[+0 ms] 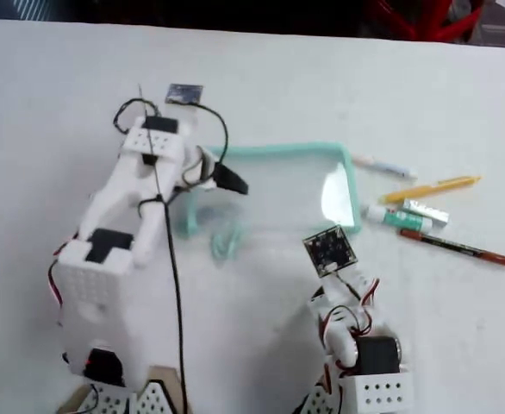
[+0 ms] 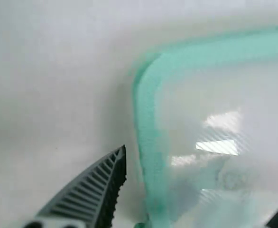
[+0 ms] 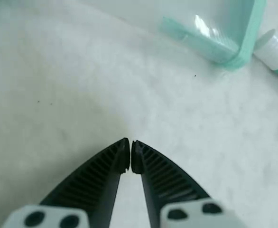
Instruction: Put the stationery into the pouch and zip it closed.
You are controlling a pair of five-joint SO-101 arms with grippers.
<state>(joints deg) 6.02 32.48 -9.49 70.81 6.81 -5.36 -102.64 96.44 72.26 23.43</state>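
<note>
A clear pouch (image 1: 274,185) with a teal rim lies flat mid-table. My left gripper (image 1: 225,179) is at its left end, open, with the teal edge (image 2: 148,137) between the spread fingers (image 2: 98,192). My right gripper (image 3: 130,146) is shut and empty, low over bare table just short of the pouch's near right corner (image 3: 234,52). The stationery lies to the right of the pouch: a white pen (image 1: 382,164), a yellow pen (image 1: 431,187), a glue stick (image 1: 389,216), a small white block (image 1: 427,211) and a red-brown pen (image 1: 456,247).
A teal loop (image 1: 227,241) lies by the pouch's near left side. The glue stick's white cap (image 3: 273,46) sits just past the pouch's corner. The right arm's wrist board (image 1: 330,250) hangs over the pouch's near edge. White table (image 1: 390,86) stretches beyond.
</note>
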